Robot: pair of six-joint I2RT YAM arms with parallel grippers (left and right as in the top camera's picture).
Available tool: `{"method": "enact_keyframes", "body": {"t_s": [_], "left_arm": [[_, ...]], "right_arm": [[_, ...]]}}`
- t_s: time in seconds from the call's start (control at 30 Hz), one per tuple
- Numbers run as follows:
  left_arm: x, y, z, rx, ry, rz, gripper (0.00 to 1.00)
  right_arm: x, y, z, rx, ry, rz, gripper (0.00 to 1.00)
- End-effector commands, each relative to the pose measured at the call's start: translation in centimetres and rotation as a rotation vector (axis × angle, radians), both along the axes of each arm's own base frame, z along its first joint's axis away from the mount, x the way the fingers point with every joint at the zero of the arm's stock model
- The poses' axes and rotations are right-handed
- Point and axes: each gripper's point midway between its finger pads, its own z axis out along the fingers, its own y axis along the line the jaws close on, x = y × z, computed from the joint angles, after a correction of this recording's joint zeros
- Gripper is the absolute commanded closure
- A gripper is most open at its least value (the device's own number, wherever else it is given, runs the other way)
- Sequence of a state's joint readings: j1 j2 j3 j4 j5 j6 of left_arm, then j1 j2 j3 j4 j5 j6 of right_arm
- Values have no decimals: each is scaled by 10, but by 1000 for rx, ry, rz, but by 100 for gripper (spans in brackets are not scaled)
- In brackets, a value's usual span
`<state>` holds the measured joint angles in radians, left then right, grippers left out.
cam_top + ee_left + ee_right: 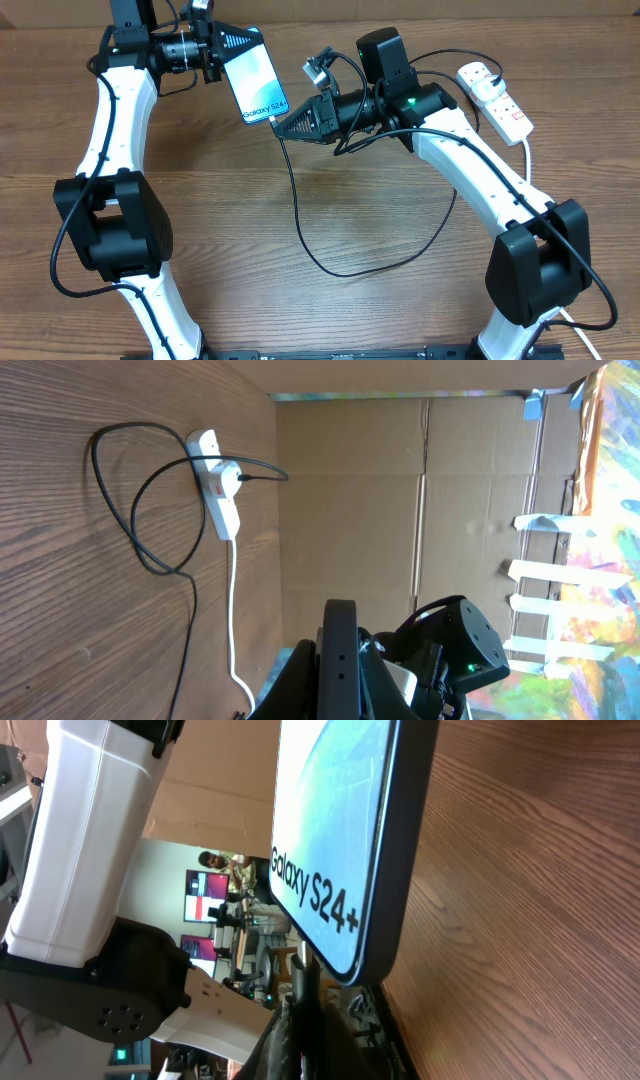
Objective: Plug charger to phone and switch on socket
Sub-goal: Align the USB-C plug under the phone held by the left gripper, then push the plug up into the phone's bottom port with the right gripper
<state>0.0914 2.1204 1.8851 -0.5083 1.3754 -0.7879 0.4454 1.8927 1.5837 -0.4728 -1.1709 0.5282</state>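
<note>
My left gripper (232, 48) is shut on the phone (254, 76) and holds it above the table, screen up, "Galaxy S24+" text at the near end. The phone's dark edge (340, 660) fills the left wrist view between the fingers. My right gripper (284, 124) is shut on the connector tip of the black charger cable (300, 215), right at the phone's bottom edge (345, 870); whether the tip (303, 982) is in the port is hidden. The cable loops over the table to a plug in the white socket strip (495, 98), also in the left wrist view (218, 485).
The strip's thick white cord (527, 160) runs down the right side past the right arm. Cardboard walls (400, 510) stand behind the table. The black cable loop lies across the table's middle.
</note>
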Motion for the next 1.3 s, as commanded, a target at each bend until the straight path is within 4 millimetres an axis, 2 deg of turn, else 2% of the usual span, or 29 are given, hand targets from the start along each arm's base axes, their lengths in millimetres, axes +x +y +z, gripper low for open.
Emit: {"method": "enact_keyframes", "body": {"t_s": [0.0, 0.53, 0.87, 1.1, 1.27], "left_arm": [[-6, -8, 13, -30, 10, -35, 96], [-5, -9, 14, -30, 0, -36, 96], [-5, -18, 13, -14, -25, -45, 96], [-3, -16, 13, -7, -35, -36, 96], [1, -7, 14, -2, -53, -14, 96]], "right_arm": [[5, -5, 23, 16, -59, -27, 96], [4, -6, 22, 13, -54, -26, 96], [3, -6, 22, 13, -52, -24, 96], [2, -6, 23, 22, -48, -14, 96], [1, -6, 23, 20, -45, -13, 96]]}}
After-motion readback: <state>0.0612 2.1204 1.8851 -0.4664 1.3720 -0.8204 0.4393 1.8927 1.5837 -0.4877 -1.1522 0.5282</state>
